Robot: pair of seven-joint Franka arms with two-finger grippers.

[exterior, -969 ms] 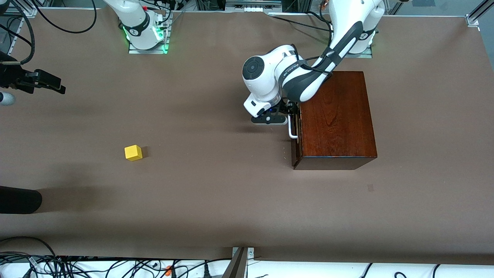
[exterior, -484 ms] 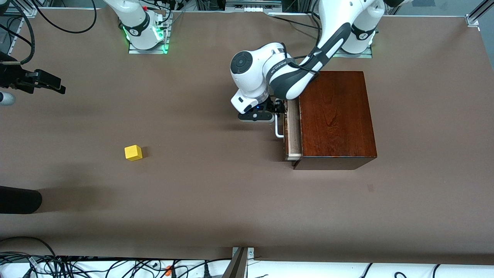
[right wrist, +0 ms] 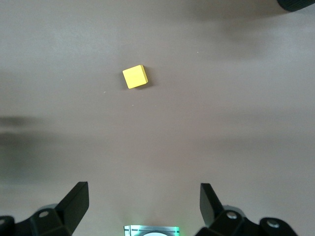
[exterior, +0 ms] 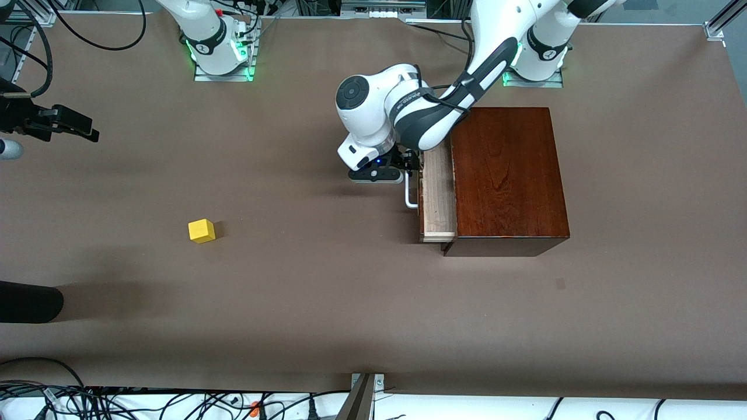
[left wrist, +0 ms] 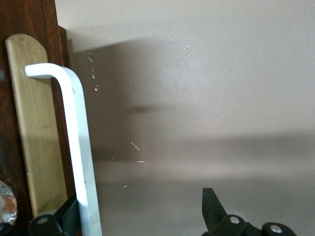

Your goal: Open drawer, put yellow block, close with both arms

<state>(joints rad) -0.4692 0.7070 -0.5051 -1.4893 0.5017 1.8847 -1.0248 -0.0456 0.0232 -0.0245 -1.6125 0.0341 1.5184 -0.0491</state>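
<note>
The drawer (exterior: 437, 195) stood partly out of the box (exterior: 508, 175); the left gripper (exterior: 408, 175) was at its handle (exterior: 410, 195). Left wrist view: fingers (left wrist: 212, 206) wide, one touching the handle. Right wrist view: the right gripper (right wrist: 142, 204) hung wide above the yellow block (right wrist: 135, 76)

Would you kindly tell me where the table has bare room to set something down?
A wide bare stretch lies between the yellow block and the drawer, and another runs nearer the front camera than the wooden box. It is crowded at the drawer's white handle, where the left tool is working.
</note>
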